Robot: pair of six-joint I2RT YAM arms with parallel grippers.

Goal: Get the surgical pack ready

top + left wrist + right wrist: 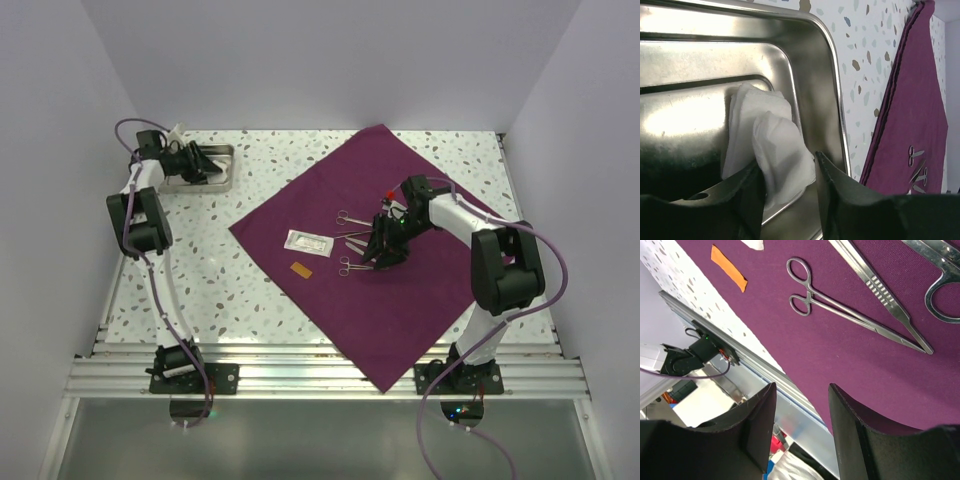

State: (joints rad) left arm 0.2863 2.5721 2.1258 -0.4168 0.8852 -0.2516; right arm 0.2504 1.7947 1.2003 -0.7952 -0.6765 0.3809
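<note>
The surgical pack's purple cloth lies spread as a diamond on the speckled table, also showing in the right wrist view and at the right of the left wrist view. On its middle lie forceps, a scalpel and scissors. My right gripper hovers over them, open and empty. My left gripper is in the steel tray, jaws apart around a white gauze that rests in the tray.
A white packet and an orange strip lie on the cloth left of the instruments. The steel tray stands at the back left. White walls close in on both sides and behind; an aluminium rail runs along the near edge.
</note>
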